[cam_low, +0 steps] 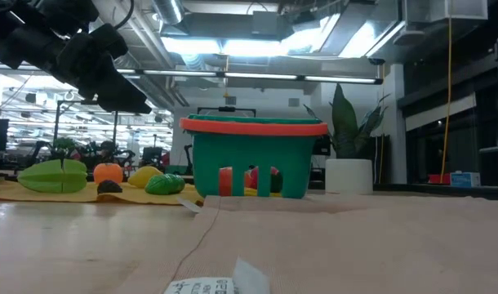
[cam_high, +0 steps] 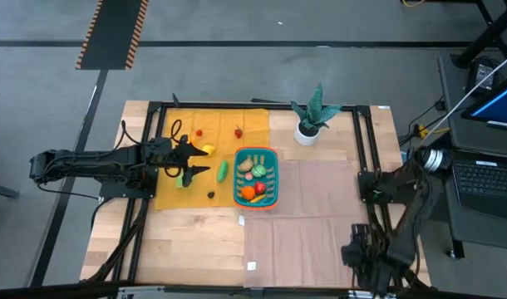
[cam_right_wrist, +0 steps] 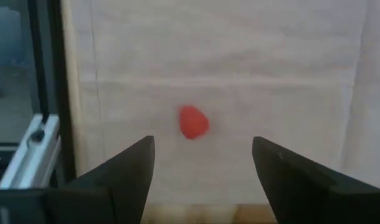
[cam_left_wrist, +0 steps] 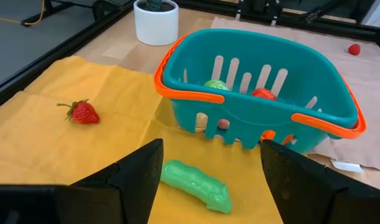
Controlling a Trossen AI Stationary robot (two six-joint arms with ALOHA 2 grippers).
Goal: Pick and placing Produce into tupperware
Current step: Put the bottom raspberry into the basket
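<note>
Status: task partly done. The teal basket [cam_high: 257, 178] sat near table centre, straddling the edge of the yellow cloth [cam_high: 166, 199] and the brown paper [cam_high: 320, 208]. Several produce pcs were already inside: the high view showed green, tan, orange and red items; the left wrist view confirmed a green pc [cam_left_wrist: 216, 84] and a red pc [cam_left_wrist: 263, 94] through the slots.

Still outside the basket, approx. seven pcs:
- green pea pod [cam_left_wrist: 196, 184], on the cloth just beside the basket wall
- strawberry [cam_left_wrist: 83, 112], on the cloth, apart from the basket
- second small red pc [cam_high: 199, 132], far side of the cloth
- yellow pc [cam_high: 208, 149], near the left gripper
- light green pc [cam_high: 181, 179] and a small dark pc [cam_high: 210, 195], on the cloth
- red pc [cam_right_wrist: 193, 122] on the brown paper, below the right arm; also visible at the left wrist view's edge

The low view added an orange item [cam_low: 108, 172], not identifiable from above.

Left gripper [cam_high: 195, 161]: over the cloth, fingers spread wide, empty, aimed at the pea pod, which lay between the fingers in its wrist view. Judgement: red pc on the brown paper was the next pick.

Right gripper [cam_right_wrist: 202, 180]: moving at the table's right near corner, fingers wide, empty, looking down at the lone red pc.

The plant pot [cam_high: 306, 133] was not part of the job.
</note>
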